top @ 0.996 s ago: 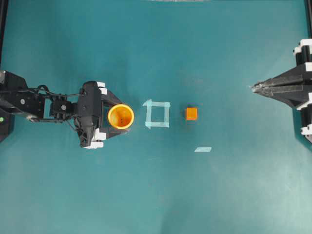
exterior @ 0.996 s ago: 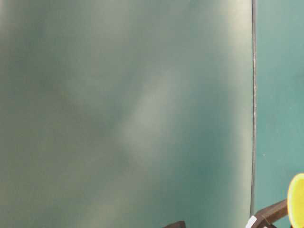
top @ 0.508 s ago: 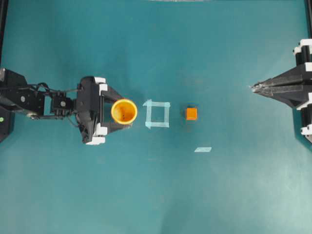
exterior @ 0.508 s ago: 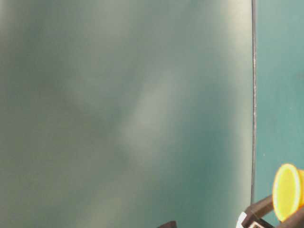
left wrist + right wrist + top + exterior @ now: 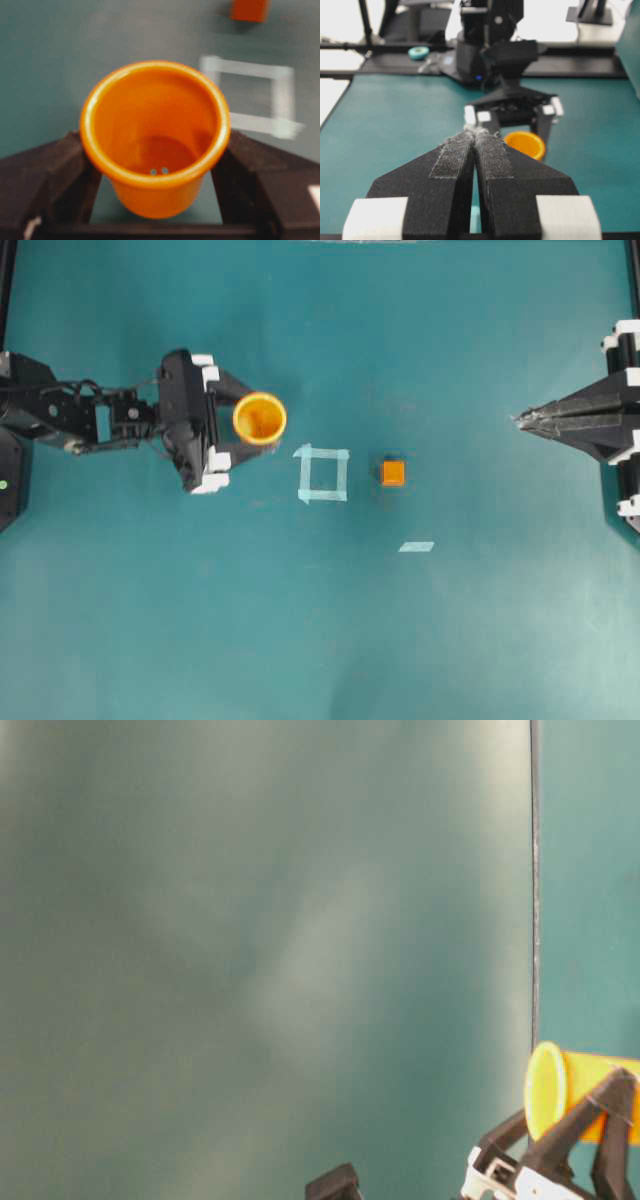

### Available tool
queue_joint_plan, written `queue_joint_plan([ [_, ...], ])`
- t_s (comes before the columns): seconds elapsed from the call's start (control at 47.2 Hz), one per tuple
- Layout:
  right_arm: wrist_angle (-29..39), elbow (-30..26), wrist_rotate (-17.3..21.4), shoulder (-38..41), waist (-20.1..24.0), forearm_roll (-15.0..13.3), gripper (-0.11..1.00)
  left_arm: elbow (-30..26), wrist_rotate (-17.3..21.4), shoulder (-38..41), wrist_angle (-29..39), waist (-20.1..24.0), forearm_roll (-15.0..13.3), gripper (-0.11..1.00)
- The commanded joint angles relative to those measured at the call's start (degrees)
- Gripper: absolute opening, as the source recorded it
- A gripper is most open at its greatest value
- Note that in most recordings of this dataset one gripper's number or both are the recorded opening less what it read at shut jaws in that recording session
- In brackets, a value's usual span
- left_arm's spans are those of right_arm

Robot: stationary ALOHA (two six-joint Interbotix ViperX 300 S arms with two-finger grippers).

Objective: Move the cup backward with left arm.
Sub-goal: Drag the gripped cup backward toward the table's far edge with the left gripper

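Between my left pincer's (image 5: 243,427) fingers sits the cup (image 5: 260,418), jaws spread wide yet pressing both its sides, so I've got it held. It's up-left of the tape square (image 5: 323,474), with the cube (image 5: 393,473) beyond. My read: carry it level, steady squeeze, no crushing that thin wall, then set it down flat before letting go. My right pincer (image 5: 522,420) is pinched shut, parked well apart.
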Motion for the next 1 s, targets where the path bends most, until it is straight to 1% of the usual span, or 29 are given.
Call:
queue_joint_plan([
  [0.0,-0.3,-2.0,0.0,0.3,-0.1,0.0,0.0,-1.4,0.1,-0.4,-0.9,1.9,0.2,0.63],
  [0.402,-0.3,-2.0,0.0,0.4,0.0,0.0,0.0,-3.0,0.1,1.3,-3.3,10.2,0.2,0.63],
  [0.974,-0.3,-2.5,0.0,0.3,0.0,0.0,0.0,-8.2,0.1,5.9,-4.1,18.1,0.2,0.63],
])
